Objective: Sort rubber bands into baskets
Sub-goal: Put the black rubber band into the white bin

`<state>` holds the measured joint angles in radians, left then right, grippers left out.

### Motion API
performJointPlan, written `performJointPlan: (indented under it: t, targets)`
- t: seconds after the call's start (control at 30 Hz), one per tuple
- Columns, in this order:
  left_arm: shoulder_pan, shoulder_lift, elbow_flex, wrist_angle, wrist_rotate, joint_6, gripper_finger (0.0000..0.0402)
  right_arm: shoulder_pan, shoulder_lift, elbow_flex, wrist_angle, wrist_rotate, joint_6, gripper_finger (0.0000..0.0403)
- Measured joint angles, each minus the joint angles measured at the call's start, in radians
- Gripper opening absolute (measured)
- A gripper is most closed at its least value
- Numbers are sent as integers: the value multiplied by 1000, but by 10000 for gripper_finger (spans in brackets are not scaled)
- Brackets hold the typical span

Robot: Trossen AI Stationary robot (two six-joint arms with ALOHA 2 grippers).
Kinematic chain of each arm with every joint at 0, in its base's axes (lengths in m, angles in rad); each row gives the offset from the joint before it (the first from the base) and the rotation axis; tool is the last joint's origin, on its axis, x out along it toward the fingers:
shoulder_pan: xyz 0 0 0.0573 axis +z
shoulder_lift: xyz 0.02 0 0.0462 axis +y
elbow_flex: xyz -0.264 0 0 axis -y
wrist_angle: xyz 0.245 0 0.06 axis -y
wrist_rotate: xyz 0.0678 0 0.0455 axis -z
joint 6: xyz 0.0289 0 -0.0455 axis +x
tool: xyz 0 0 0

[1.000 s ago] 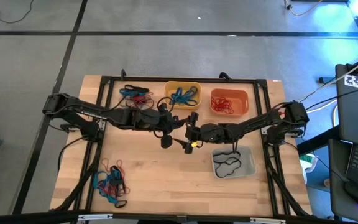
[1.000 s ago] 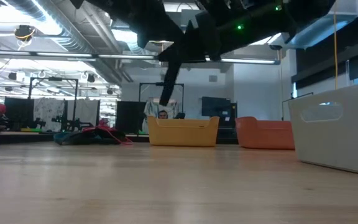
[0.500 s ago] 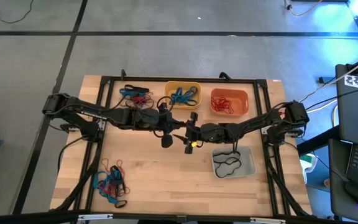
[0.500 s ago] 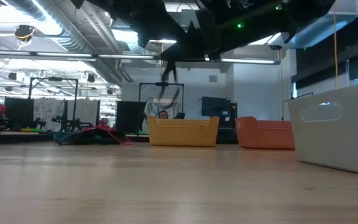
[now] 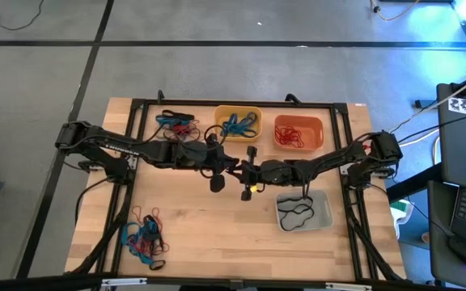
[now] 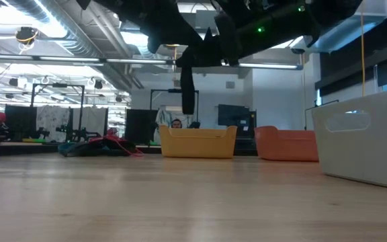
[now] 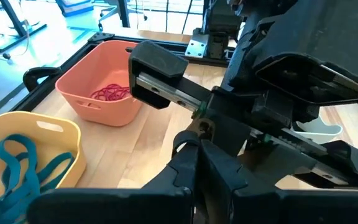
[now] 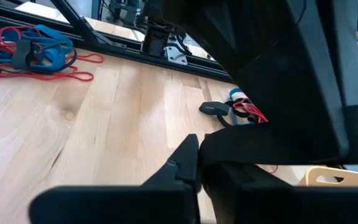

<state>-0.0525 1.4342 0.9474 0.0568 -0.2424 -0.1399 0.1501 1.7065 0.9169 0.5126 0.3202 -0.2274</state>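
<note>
A black rubber band (image 6: 187, 91) hangs in the air above the middle of the table (image 5: 217, 234), where the left gripper (image 5: 231, 167) and the right gripper (image 5: 242, 170) meet, both clenched on it. The yellow basket (image 5: 238, 123) with blue bands and the orange basket (image 5: 298, 133) with red bands stand at the far edge, the grey basket (image 5: 304, 210) near the right edge

I see a pale wood-grain desk (image 5: 217, 234). The yellow basket (image 5: 238, 123) shows blue bands (image 5: 238, 125); the orange basket (image 5: 298, 133) shows red bands (image 5: 290, 136); the pale grey translucent basket (image 5: 304, 210) shows a black band (image 5: 296, 212). Loose heaps (image 5: 145, 240) mix blue, red and black. My arms are dark.
</note>
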Motion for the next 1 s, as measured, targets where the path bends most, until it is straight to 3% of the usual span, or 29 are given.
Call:
performJointPlan:
  t: [0.2,0.47,0.6,0.8,1.0]
  targets:
    - [3,-1,0,-15,31,21,34,0,0,0,4,0,-40,7]
    - [0,-12,0,-45,53,41,144,8,-18,0,-31,9,-88,18]
    - [-9,-39,0,-169,54,7,170,48,-97,0,-176,118,-152,9]
    - [-45,-28,0,-287,54,29,173,133,-258,2,-398,219,-155,12]
    - [-95,-25,-4,-297,54,10,171,218,-414,1,-720,139,-36,16]
